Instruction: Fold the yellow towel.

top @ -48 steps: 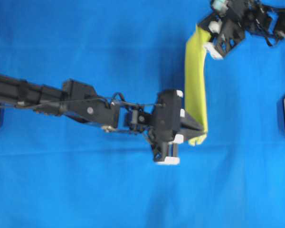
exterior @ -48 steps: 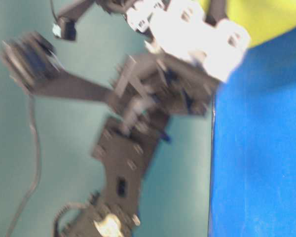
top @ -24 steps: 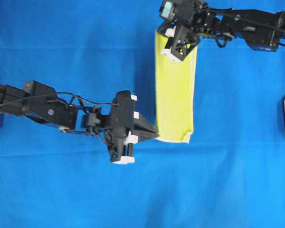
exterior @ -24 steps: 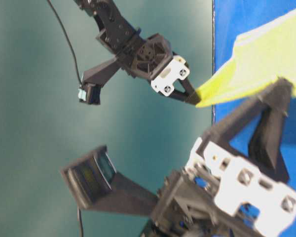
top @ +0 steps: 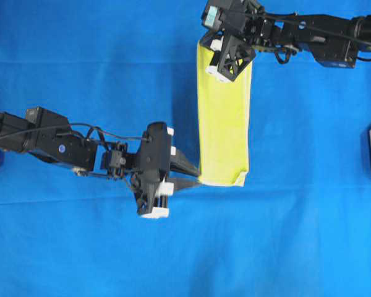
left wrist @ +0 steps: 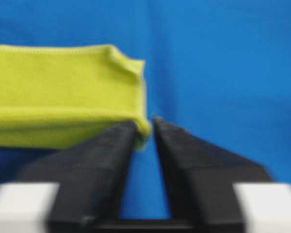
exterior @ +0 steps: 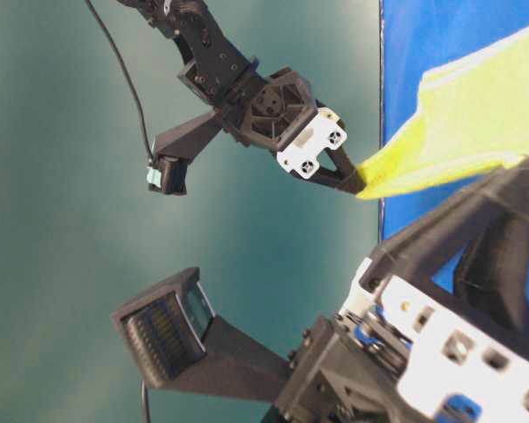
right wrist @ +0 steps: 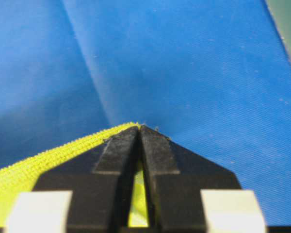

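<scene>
On the desk, which is all covered by a blue cloth (top: 80,62), the yellow towel (top: 222,117) lies a bit to the right of the middle. It is folded into a long thin strip. One short end is close to the top edge of the desk in the overhead view. The other short end is about halfway down the desk. The bottom right corner of the strip is a little bent. The left end effector (top: 195,178) reaches in from the left edge of the desk, and its tips are at the bottom left corner of the towel. In the left wrist view its two black fingers (left wrist: 102,155) stand a small way apart, a narrow gap, and you can see blue cloth between them. The towel corner sits right between the two fingertips, held by them. The right end effector (right wrist: 138,128) reaches in from the right edge of the desk to the top end of the strip. Its fingers are pressed almost together, and a bit of yellow shows in the thin slit between them, so it is pinching the towel's edge. In the table-level view that end of the towel is pulled to a point at its tips.
</scene>
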